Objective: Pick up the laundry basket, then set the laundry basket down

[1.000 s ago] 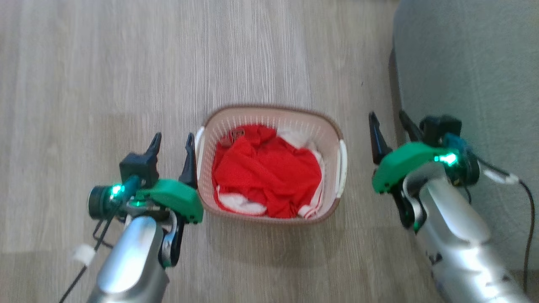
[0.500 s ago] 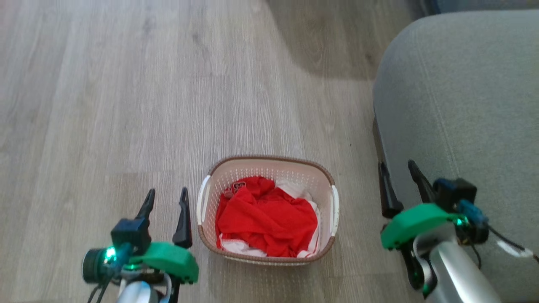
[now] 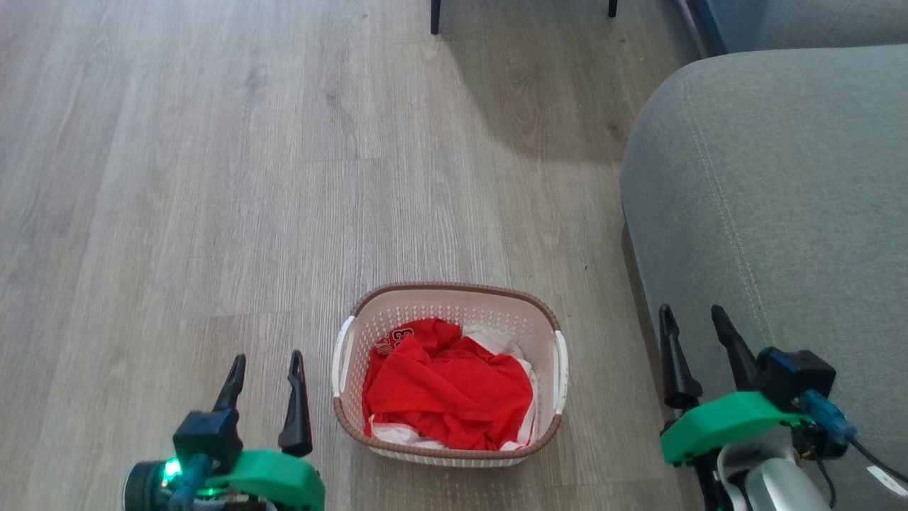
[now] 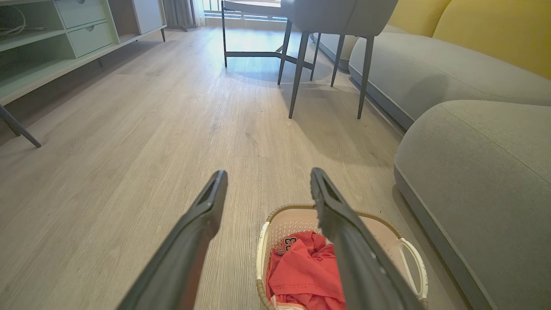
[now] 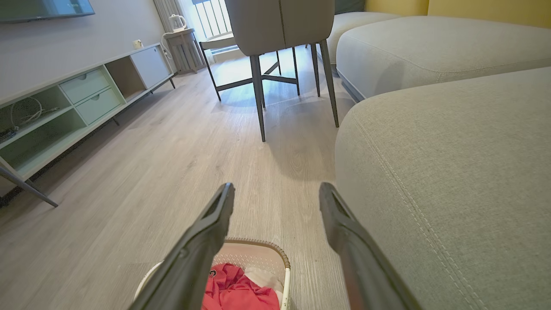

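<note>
I read the left fingers (image 3: 296, 404) and right fingers (image 3: 672, 362) as spread open and empty, flanking the laundry basket (image 3: 454, 287) without touching it. The laundry basket stands on the floor (image 3: 213, 213) between them, red clothing (image 3: 447, 390) inside, grey sofa (image 3: 780, 213) to its right.

I have the left gripper (image 3: 267, 357), two long dark tapered fingers on a green plastic wrist shell (image 3: 277, 481), at the lower left of the head view. Its jaws are parted, nothing is between them, and the tips point forward. The right gripper (image 3: 689, 310) sits at the lower right, equally spread and empty. Its matching green shell (image 3: 723, 426) tops a silver metal forearm (image 3: 772, 491).
</note>
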{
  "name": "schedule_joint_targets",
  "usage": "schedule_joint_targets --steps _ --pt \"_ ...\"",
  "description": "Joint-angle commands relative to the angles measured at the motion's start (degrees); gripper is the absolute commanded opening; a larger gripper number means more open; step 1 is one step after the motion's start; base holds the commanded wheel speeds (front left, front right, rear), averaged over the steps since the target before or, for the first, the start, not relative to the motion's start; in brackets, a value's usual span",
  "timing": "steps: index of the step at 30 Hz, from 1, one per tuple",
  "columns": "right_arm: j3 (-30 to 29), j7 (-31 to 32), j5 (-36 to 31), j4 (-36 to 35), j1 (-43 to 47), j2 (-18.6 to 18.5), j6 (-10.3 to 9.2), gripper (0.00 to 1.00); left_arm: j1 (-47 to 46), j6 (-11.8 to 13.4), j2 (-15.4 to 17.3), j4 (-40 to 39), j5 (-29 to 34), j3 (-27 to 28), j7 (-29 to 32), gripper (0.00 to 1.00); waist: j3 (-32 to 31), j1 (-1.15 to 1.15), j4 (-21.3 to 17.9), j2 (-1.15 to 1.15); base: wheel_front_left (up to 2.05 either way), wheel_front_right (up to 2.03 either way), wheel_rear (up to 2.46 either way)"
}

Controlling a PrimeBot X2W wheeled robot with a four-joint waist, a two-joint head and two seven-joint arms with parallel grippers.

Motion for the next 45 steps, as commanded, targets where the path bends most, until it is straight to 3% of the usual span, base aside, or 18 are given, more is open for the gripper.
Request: schedule_joint_targets --steps 1,28,29,34,45 --pt "0.9 -0.6 -0.7 -2.6 -0.5 0.3 -0.1 1.0 -1.0 0.6 -0.2 -2.3 0.3 2.0 -0.1 1.0 -0.2 0.01 0.0 -0.01 0.0 0.0 0.0" --pt "0.5 -0.6 -1.0 -4.2 1.2 0.3 -0.1 1.0 0.3 0.2 -0.4 -3.2 -0.5 4.4 -0.1 1.0 -1.5 0.01 0.0 -0.01 0.0 0.0 0.0" --pt "-0.5 0.0 -0.5 -2.1 1.9 0.5 0.0 0.0 1.3 0.3 -0.1 -1.5 -0.2 2.1 0.0 0.0 -1.5 0.01 0.0 -0.01 0.0 0.0 0.0" --pt "-0.1 0.1 -0.2 1.8 3.0 0.8 0.0 0.0 2.0 0.4 -0.1 2.5 -0.5 1.8 0.0 0.0 -1.5 0.01 0.0 -0.01 0.0 0.0 0.0" --pt "-0.7 1.5 6.8 1.7 2.5 0.3 -0.01 0.0 0.9 -0.7 0.2 2.6 -8.0 2.8 1.6 0.0 -1.6 0.01 -0.1 -0.01 0.0 0.0 0.0"
